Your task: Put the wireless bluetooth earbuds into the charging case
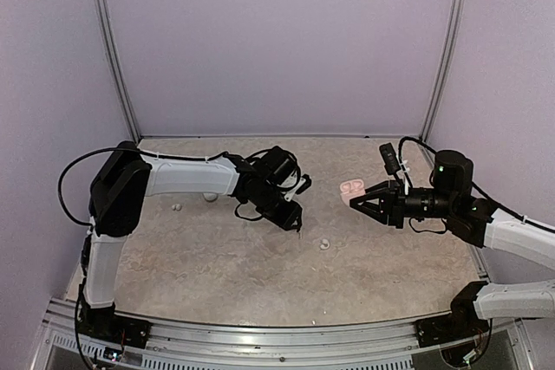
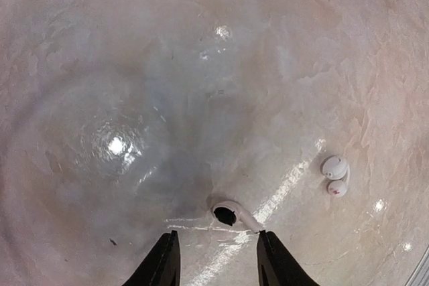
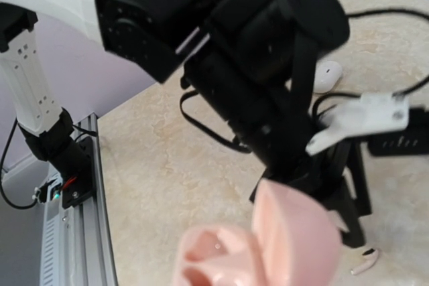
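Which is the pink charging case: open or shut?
Open. The right wrist view shows the pink charging case with its lid raised and wells exposed in the base.

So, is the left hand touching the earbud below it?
Cannot tell. Left wrist view: the earbud lies just ahead of the open left hand, its stem tip ending right at one finger's edge.

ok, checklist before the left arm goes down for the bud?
1. Left gripper open: ok.
2. Earbud lined up with the gap between the jaws, just ahead of the tips: ok.
3. Second earbud off to the side, away from the closing path: ok.
4. Charging case lid open, pink cavities showing: ok.
5. Right gripper has a firm hold on the case: ok.
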Action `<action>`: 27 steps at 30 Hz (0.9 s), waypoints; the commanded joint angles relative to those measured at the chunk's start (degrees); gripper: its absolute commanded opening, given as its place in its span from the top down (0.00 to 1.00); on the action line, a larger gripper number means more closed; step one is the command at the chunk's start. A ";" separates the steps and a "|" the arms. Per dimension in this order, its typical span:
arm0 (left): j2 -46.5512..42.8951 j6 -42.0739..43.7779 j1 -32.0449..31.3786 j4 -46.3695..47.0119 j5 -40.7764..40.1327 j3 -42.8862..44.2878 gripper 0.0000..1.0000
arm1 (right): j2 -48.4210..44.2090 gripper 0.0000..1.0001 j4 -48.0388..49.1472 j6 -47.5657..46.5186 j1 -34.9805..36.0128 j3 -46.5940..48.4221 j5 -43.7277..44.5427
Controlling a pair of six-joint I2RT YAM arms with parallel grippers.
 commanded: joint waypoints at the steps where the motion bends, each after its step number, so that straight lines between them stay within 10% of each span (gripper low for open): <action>1: -0.42 -0.86 -0.24 1.93 -1.44 3.23 0.60 | -1.25 0.99 -0.46 -0.10 -0.55 0.18 -0.35; 27: 7.17 3.74 -3.11 -0.91 -5.75 5.93 0.72 | -1.39 1.00 -0.58 0.40 -0.56 0.01 -0.24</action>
